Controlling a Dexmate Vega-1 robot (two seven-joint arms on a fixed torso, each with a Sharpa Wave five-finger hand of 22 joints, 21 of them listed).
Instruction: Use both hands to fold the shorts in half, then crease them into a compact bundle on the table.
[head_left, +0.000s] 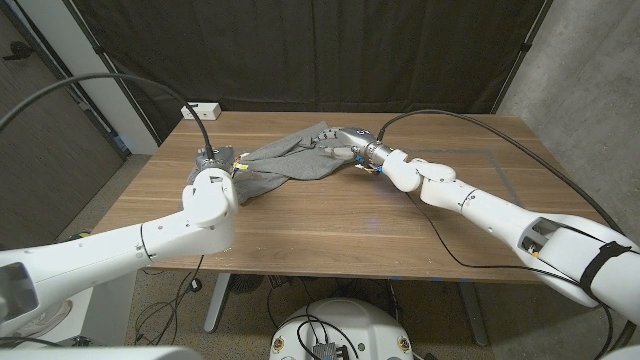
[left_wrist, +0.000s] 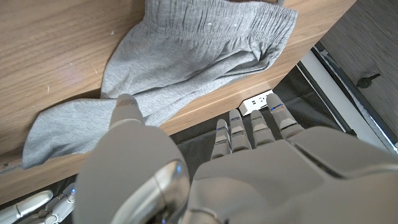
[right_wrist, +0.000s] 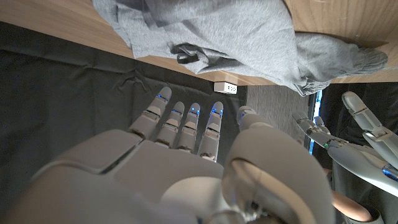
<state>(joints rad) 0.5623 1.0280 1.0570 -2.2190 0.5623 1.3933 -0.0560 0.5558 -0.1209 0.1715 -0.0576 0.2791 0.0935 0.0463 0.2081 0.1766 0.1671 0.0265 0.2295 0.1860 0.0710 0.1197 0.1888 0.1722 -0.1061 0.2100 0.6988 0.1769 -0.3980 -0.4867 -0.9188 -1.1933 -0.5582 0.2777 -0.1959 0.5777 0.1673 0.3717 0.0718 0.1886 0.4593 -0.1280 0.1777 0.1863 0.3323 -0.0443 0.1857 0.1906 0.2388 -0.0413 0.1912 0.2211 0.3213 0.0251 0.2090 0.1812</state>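
- The left hand (head_left: 213, 160) sits at the left end of the grey shorts (head_left: 290, 158), its arm coming in from the near-left corner of the table (head_left: 330, 225) with the elbow bent.
- In the left wrist view the left hand (left_wrist: 249, 134) has its fingers extended side by side and its thumb (left_wrist: 127, 112) apart from them, tip over a leg of the shorts (left_wrist: 180, 56); it is not pinching the cloth.
- The right hand (head_left: 352, 145) reaches across from the near-right side, arm stretched out low over the table, and rests at the right end of the shorts.
- In the right wrist view the right hand (right_wrist: 193, 124) has its fingers straight, slightly apart and pointing toward the shorts (right_wrist: 211, 37); nothing is seen held in them.
- The shorts lie rumpled in the far-middle of the table, between the two hands, the elastic waistband at the left end.
- The whole near half of the wooden top is bare, as is the right side.
- A white power strip (head_left: 201, 111) lies at the far-left corner, well apart from the shorts.
- A dark curtain (head_left: 300, 50) hangs behind the table.
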